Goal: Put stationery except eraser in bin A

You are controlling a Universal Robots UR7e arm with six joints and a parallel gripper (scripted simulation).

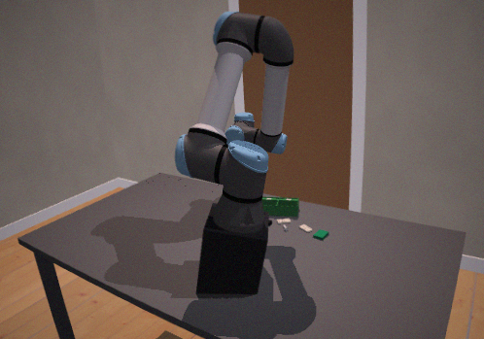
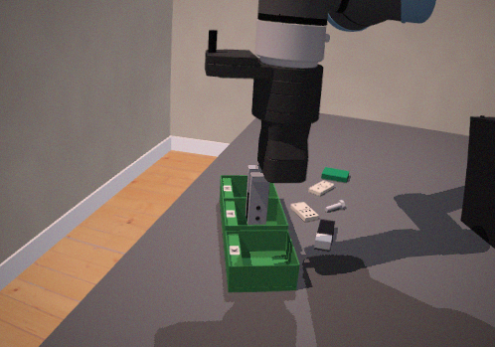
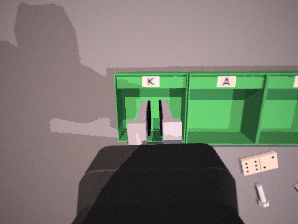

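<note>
A green row of bins stands on the table (image 2: 258, 234). The compartment marked K (image 3: 151, 107) is at one end and the one marked A (image 3: 225, 110) is beside it. My gripper (image 3: 154, 111) hangs above the bins, over K in the wrist view; in the exterior view its fingers (image 2: 256, 214) stand in front of the middle compartment. The fingers stand a little apart, green shows through the gap, and nothing is between them. A thin dark line lies along K's floor (image 2: 278, 259); I cannot tell what it is. Bin A looks empty.
Beside the bins lie a black-and-white block (image 2: 324, 235), two dominoes (image 2: 304, 211) (image 2: 320, 188), a small bolt (image 2: 335, 205) and a green block (image 2: 335, 175). The arm's black base (image 1: 232, 259) stands mid-table and the arm's shoulder hides the gripper in the top view.
</note>
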